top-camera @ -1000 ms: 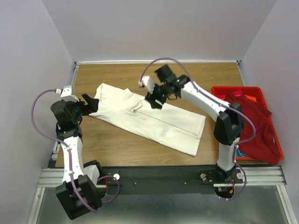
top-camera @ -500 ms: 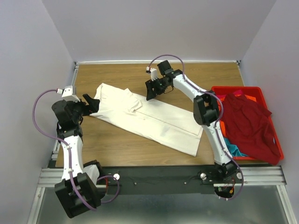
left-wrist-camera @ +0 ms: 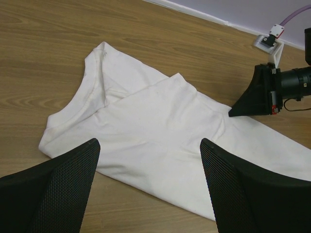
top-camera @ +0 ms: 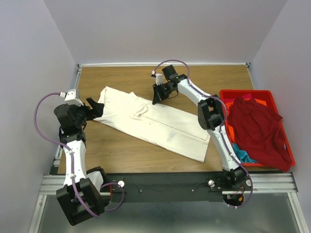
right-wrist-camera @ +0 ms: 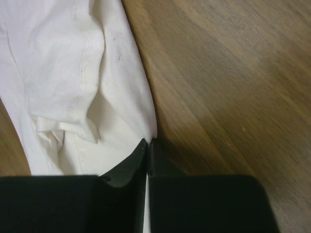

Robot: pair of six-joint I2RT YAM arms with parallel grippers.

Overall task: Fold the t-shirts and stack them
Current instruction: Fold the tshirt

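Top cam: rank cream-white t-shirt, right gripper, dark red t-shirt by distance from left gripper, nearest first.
From the left gripper:
1. cream-white t-shirt, its left end right beside the fingers.
2. right gripper, at the shirt's far edge, mid-table.
3. dark red t-shirt, far right.

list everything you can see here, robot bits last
cream-white t-shirt: 1, cream-white, spread on the table left of centre, partly folded
dark red t-shirt: 1, dark red, heaped over the crate
orange cloth: 1 patch, orange, in the crate under the dark red t-shirt
teal cloth: 1 patch, teal, at the crate's near side
crate: 1, red, at the table's right edge
table: 1, brown wood
left gripper: 1, black, open at the cream-white t-shirt's left end
right gripper: 1, black, shut, apparently pinching the cream-white t-shirt's far edge
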